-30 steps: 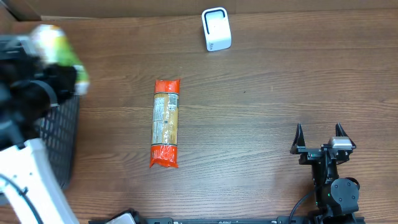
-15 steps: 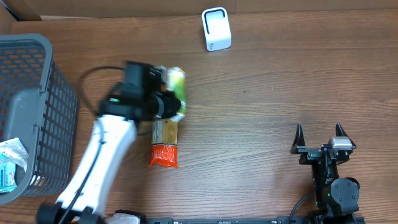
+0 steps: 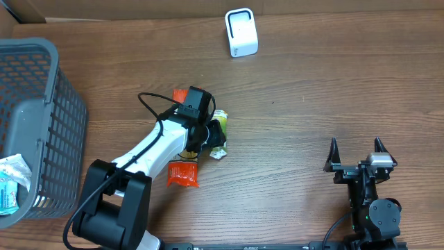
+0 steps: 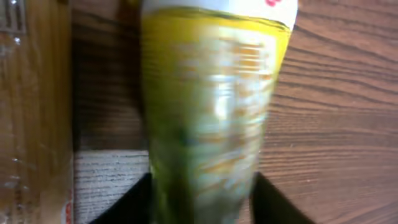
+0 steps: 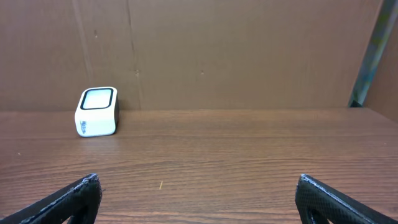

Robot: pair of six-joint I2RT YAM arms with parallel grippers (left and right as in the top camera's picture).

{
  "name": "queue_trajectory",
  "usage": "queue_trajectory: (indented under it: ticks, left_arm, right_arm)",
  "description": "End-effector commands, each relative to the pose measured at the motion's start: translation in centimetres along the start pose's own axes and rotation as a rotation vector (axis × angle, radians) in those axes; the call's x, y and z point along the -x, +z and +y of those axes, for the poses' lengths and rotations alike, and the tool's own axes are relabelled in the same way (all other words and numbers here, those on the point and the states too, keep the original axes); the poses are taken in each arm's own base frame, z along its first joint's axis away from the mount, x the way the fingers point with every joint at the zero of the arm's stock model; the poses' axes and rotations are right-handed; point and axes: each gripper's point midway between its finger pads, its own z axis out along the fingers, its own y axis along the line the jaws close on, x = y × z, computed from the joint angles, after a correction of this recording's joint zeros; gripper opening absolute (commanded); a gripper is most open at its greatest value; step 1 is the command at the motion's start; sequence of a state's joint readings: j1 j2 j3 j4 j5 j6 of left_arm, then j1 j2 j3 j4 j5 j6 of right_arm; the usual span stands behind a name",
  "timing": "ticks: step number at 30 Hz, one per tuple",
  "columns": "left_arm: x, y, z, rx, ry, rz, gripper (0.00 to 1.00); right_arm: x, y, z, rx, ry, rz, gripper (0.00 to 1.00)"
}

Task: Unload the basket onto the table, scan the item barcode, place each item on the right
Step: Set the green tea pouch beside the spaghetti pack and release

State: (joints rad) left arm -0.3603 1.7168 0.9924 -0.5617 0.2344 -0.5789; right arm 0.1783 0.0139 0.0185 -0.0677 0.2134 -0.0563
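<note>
A green and yellow packet [image 3: 219,129] lies low over the table just right of a long orange-ended pasta bag [image 3: 183,173]. My left gripper [image 3: 210,136] is at it. In the left wrist view the packet [image 4: 211,106] is blurred and fills the gap between my fingers [image 4: 127,208], which stand partly apart on either side of it. The pasta bag [image 4: 31,106] runs along the left edge. The white barcode scanner [image 3: 241,32] stands at the back of the table, also seen in the right wrist view as the scanner [image 5: 97,111]. My right gripper [image 3: 356,147] rests open at the front right, nothing between its fingers [image 5: 71,199].
A grey mesh basket [image 3: 62,118] stands at the left edge with a pale packet [image 3: 10,184] inside. A brown cardboard wall [image 5: 217,56] closes the back of the table.
The left arm swung from over the basket to mid-table, carrying the green packet down beside the pasta bag. Its jaws have spread apart. The right arm has not moved.
</note>
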Motion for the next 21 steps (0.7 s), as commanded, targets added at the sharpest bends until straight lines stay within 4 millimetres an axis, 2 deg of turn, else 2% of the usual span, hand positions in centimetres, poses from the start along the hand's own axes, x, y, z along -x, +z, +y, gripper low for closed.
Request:
queue_trajectory:
  ticks: [1, 4, 7, 9, 11, 12, 15, 16, 21]
  left_arm:
    - [1.2, -2.2, -1.4, -0.032, -0.007, -0.046, 0.55]
    - [2.1, -4.9, -2.6, -0.046, 0.012, -0.085, 0.57]
    - [3.6, -9.4, -3.7, -0.056, 0.042, -0.160, 0.57]
    - [4.6, -13.4, -4.2, -0.062, 0.061, -0.223, 0.62]
    - [5.3, -18.2, -4.1, -0.073, 0.065, -0.289, 0.67]
    - [5.5, -22.4, -3.1, -0.070, 0.050, -0.343, 0.70]
    - [5.1, -28.5, 0.1, -0.021, -0.006, -0.435, 0.70]
    - [4.8, -30.8, 2.0, 0.021, -0.047, -0.483, 0.70]
    - [2.5, -38.7, 10.1, 0.215, -0.238, -0.690, 0.81]
  right_arm:
    - [-0.1, 0.0, 0.1, 0.004, -0.003, -0.006, 1.00]
    - [-0.1, 0.0, 0.1, 0.004, -0.003, -0.006, 1.00]
    - [-0.1, 0.0, 0.1, 0.004, -0.003, -0.006, 1.00]
    - [-0.1, 0.0, 0.1, 0.004, -0.003, -0.006, 1.00]
    - [-0.1, 0.0, 0.1, 0.004, -0.003, -0.006, 1.00]
    - [-0.1, 0.0, 0.1, 0.004, -0.003, -0.006, 1.00]
    - [-0.1, 0.0, 0.1, 0.004, -0.003, -0.006, 1.00]
    - [-0.1, 0.0, 0.1, 0.004, -0.003, -0.006, 1.00]
    - [-0.1, 0.0, 0.1, 0.004, -0.003, -0.006, 1.00]
